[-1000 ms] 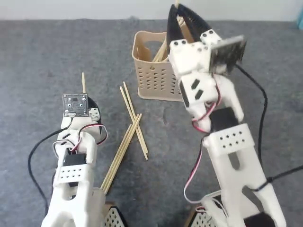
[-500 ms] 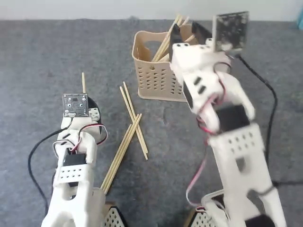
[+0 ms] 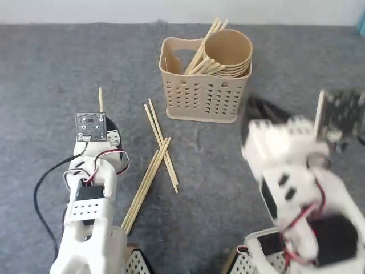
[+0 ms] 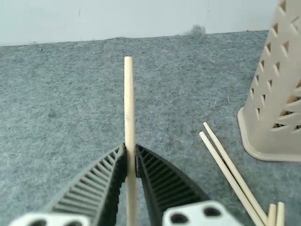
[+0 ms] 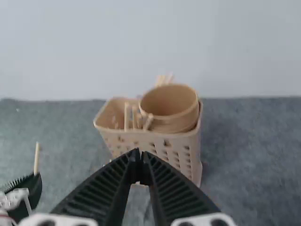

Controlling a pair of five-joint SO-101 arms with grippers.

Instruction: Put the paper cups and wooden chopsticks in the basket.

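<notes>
My left gripper (image 4: 130, 151) pinches one pale wooden chopstick (image 4: 128, 94); my right gripper (image 5: 139, 159) is pressed together on nothing. One tan paper-cup stack (image 3: 229, 50) sits in the beige perforated basket (image 3: 199, 96); at least four loose chopsticks (image 3: 162, 145) lie beside it.

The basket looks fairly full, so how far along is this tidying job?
Partly done. A stack of paper cups sits in the basket, with several leaning chopsticks beside it. In hand: the left pincer is shut on one chopstick. Left to do: that one, plus several loose chopsticks lying on the grey mat between the arms. The right pincer is shut and empty.
</notes>
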